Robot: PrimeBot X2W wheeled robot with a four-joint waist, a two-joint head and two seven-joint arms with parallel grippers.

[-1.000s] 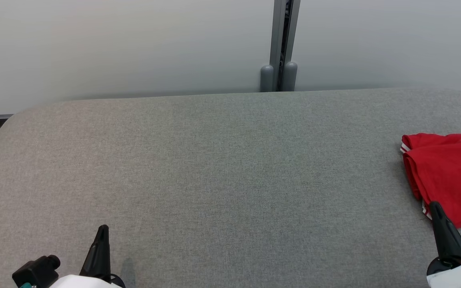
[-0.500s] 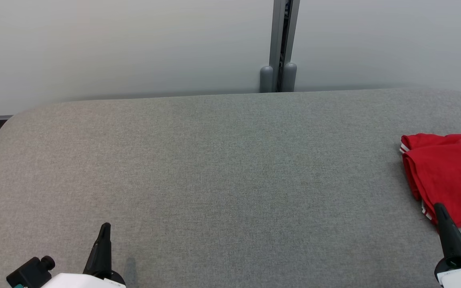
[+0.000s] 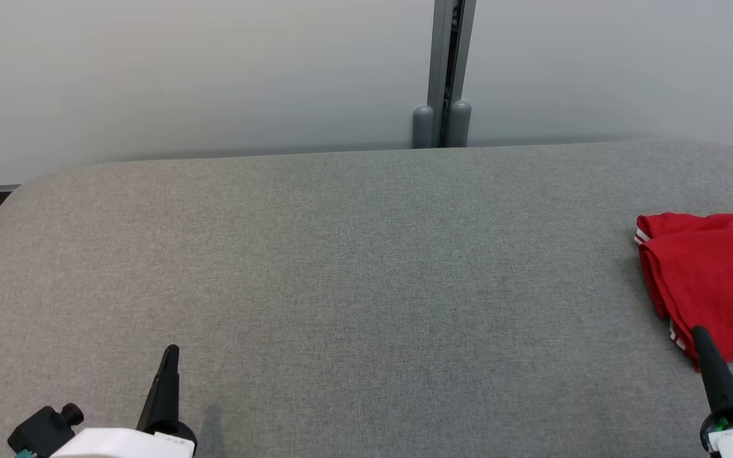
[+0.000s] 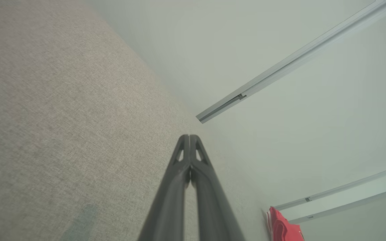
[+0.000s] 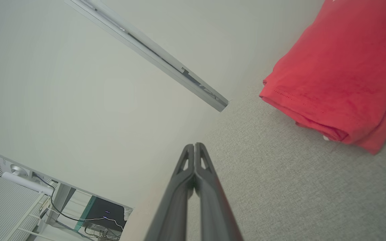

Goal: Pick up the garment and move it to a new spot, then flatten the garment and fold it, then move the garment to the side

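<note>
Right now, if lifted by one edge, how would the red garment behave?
Probably floppy: the garment lies in soft layered folds, so it would likely sag and unfold. Likely light, being thin cloth. The textured table may resist sliding.

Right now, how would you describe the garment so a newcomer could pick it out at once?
Start with the wide grey padded table in front of the pale wall. At its right edge, beyond the right gripper, lies the garment, folded into a thick bundle. It is the one bright red thing there, with thin white stripes along an edge.
</note>
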